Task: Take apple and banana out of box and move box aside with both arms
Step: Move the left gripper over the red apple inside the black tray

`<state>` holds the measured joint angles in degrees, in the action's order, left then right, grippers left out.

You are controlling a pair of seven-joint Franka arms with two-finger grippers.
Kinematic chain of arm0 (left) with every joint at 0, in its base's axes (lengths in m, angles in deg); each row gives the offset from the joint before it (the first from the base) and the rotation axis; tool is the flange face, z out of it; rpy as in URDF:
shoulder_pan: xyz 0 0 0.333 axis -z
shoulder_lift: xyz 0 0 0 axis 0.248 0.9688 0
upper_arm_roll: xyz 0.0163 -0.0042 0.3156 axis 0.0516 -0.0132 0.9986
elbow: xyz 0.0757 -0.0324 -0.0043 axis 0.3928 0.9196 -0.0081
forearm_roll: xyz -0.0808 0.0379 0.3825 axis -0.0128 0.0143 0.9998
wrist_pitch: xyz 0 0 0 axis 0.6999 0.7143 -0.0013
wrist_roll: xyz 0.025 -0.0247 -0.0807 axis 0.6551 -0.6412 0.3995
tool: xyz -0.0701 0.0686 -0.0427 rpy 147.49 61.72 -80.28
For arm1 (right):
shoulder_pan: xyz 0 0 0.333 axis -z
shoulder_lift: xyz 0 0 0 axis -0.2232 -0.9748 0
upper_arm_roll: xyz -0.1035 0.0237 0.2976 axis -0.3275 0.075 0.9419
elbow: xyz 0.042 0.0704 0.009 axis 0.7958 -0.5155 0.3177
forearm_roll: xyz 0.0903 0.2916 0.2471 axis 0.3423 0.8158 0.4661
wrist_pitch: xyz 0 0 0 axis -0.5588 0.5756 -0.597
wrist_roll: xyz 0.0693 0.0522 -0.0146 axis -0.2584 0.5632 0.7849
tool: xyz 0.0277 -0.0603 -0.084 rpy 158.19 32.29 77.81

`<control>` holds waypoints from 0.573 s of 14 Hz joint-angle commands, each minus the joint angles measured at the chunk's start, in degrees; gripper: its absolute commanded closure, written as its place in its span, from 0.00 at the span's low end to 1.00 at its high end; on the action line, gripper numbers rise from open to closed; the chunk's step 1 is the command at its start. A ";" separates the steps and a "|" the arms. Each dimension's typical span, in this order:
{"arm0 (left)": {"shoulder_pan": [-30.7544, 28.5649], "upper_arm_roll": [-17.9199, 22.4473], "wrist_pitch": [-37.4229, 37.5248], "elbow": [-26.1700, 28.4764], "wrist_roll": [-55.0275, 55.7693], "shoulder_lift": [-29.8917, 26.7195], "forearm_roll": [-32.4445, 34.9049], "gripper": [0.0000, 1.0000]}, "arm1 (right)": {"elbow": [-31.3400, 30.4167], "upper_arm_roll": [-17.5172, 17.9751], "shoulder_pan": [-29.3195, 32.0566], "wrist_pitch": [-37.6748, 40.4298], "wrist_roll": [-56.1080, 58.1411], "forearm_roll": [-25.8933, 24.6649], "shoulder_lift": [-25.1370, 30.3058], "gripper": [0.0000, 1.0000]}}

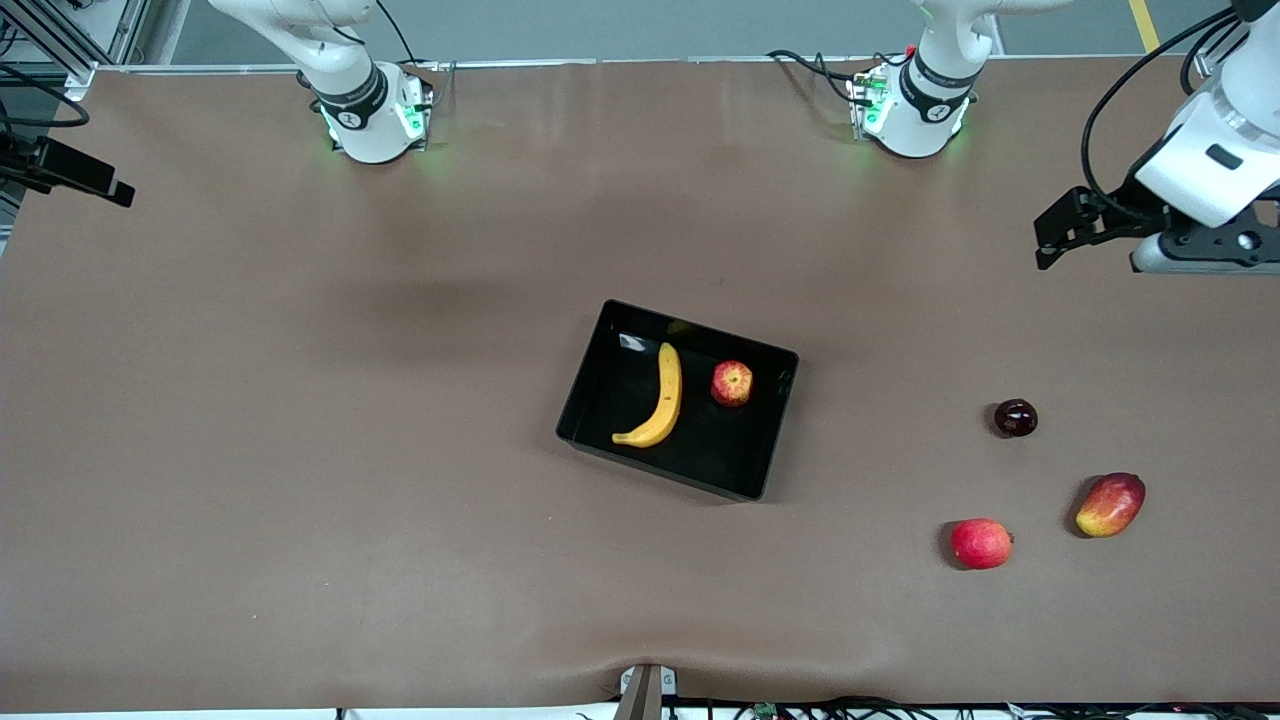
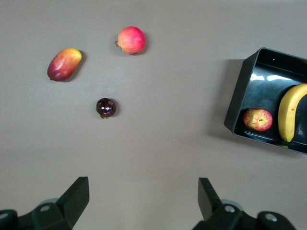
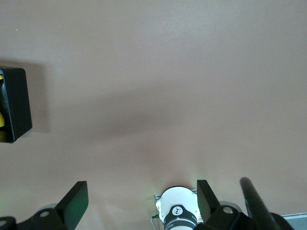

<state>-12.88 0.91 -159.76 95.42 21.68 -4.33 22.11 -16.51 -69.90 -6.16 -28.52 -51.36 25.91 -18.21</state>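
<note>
A wide brown matte table top (image 1: pixel 300 450) is seen, with grey floor along the edge where the two white arm bases stand; cables run along both long edges. A black rectangular shallow plastic bin (image 1: pixel 775 425) lies near the table's middle, slightly skewed. Inside it a long curved yellow banana (image 1: pixel 660 398) and a small round red apple with yellow streaks (image 1: pixel 732 383) are lying side by side, apart, the apple toward the left arm's end.

The left gripper (image 2: pixel 144 201) is held up over bare table at the left arm's end, fingers (image 2: pixel 76 194) spread wide apart, nothing between them; the bin is well apart from it. The right gripper (image 3: pixel 141 201) is held over bare table near its own base, fingers (image 3: pixel 76 196) spread apart, empty; only a bin corner is seen well apart from it.

Outside the bin, toward the left arm's end, a small dark glossy round fruit (image 1: pixel 1015 417), an oval red-yellow mango (image 1: pixel 1110 504) and a plain red round fruit (image 1: pixel 981 543) are resting on the table, the last nearest the front camera.
</note>
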 commanded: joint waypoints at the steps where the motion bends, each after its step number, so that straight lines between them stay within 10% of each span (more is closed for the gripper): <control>1: 0.27 -2.57 0.80 -0.97 0.69 1.71 -0.29 0.00 | -0.44 0.09 0.20 -0.14 0.50 0.76 1.04 0.00; 8: 0.19 -10.57 -8.49 5.52 9.92 4.09 0.06 0.00 | -0.09 0.09 0.20 -0.31 0.50 0.93 0.87 0.00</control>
<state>-12.35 -8.21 -164.52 97.89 30.57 0.13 22.11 -16.47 -69.89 -6.16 -28.67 -51.36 25.92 -18.21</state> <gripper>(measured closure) 0.000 0.000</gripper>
